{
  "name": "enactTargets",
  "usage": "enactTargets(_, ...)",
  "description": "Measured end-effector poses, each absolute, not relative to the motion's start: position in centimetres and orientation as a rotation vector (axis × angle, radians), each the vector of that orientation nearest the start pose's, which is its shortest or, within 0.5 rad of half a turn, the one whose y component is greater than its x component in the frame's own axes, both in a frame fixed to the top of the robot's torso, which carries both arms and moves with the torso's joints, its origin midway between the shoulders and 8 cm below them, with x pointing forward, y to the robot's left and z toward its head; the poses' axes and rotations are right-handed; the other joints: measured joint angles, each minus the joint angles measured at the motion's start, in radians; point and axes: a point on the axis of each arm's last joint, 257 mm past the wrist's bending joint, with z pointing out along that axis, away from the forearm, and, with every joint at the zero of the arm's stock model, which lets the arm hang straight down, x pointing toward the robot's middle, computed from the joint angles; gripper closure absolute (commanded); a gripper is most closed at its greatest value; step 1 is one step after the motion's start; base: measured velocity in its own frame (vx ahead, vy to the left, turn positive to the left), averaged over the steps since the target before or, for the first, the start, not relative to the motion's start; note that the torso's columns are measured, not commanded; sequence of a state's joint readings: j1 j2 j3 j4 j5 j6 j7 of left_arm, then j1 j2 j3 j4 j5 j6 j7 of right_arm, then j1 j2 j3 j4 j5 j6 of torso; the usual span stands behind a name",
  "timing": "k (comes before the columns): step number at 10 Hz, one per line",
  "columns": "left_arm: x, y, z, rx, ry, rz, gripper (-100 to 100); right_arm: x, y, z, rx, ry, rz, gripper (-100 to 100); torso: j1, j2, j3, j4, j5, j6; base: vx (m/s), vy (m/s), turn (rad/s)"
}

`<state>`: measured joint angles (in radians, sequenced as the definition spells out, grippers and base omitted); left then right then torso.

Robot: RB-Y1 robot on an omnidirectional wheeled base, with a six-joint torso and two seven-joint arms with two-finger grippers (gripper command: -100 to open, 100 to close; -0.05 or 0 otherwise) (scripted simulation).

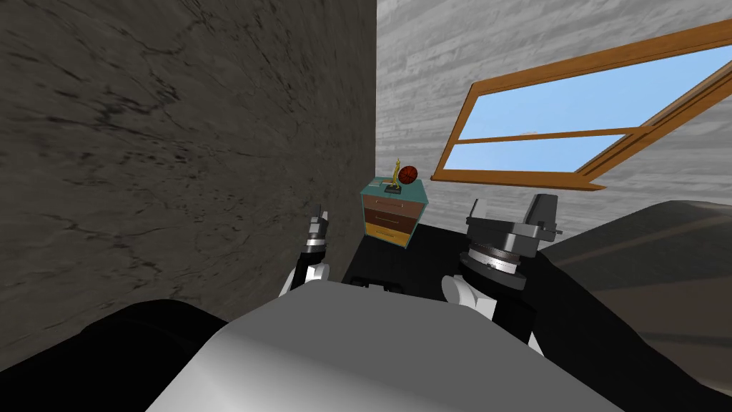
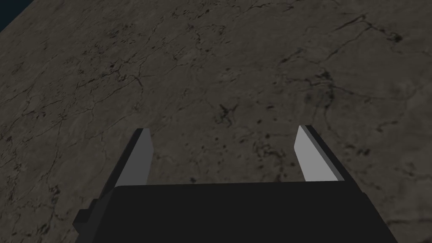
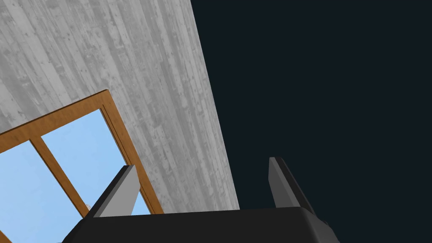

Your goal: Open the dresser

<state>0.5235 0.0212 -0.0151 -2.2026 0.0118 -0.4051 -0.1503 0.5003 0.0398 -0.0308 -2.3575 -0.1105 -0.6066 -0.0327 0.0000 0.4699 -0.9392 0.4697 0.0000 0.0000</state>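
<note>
Distant dresser (image 1: 392, 214), drawer handles (image 1: 389, 218) barely discernible

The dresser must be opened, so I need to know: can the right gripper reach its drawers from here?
Probably not yet. The dresser stands well ahead, and the right gripper, open, is far short of it. Nothing seems to block the way; drive closer first.
</note>
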Motion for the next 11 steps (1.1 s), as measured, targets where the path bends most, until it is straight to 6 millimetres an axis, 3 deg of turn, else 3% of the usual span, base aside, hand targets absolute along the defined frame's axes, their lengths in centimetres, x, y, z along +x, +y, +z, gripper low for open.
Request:
enactTargets(2,37.0,28.3,-3.9,-0.739,0.801,-1.132,0,30.1,-30.1,7.6,0.603,0.371,1.402,0,0.0,0.148,-0.295,0.148,0.0,0.0,0.0,0.0,0.0)
enactTargets(3,37.0,28.3,-3.9,-0.739,0.801,-1.132,-100,30.1,-30.1,7.6,0.603,0.371,1.402,0,0.0,0.221,-0.443,0.221,0.0,0.0,0.036,-0.019,-0.032)
enactTargets(5,37.3,28.0,-4.6,-0.71,0.846,-1.13,-100,30.1,-30.1,7.5,0.604,0.371,1.401,0,-0.001,0.262,-0.533,0.263,0.0,0.0,0.086,-0.043,-0.046)
enactTargets(11,39.3,27.0,-9.2,-0.681,0.965,-1.114,-100,30.1,-30.1,7.5,0.604,0.371,1.401,0,-0.001,0.27,-0.536,0.269,0.0,0.0,0.153,-0.064,-0.056)
